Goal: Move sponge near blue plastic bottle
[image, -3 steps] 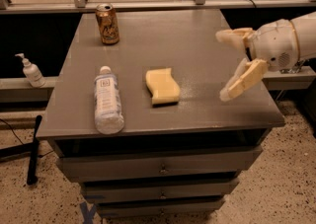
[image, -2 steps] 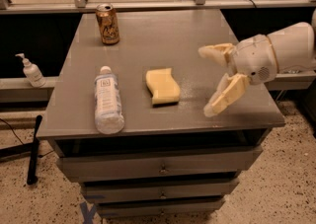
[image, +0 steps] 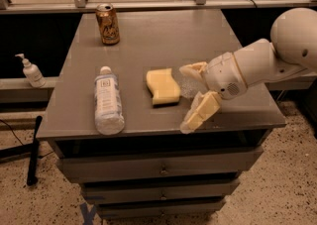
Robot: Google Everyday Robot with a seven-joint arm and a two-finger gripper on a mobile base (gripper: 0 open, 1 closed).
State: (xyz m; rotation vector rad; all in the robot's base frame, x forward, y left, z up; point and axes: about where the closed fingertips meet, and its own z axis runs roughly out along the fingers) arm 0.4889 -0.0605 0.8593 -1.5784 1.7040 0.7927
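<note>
While gripper [image: 186, 97] hovers right of sponge [image: 163, 86], jaws spread empty, blue plastic bottle [image: 108, 101] lies capped.

We hold our gripper [image: 190, 92], fingers spread wide, just beside the sponge [image: 163, 85] — it lies between gripper and blue plastic bottle [image: 108, 101] on the table [image: 148, 35]

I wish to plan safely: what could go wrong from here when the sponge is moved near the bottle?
The gripper, open, hangs just right of the sponge in the view; closing from the side might push the soft sponge away instead of gripping it. The blue plastic bottle lies on its side near the table's left edge; a bump could roll it off.
</note>
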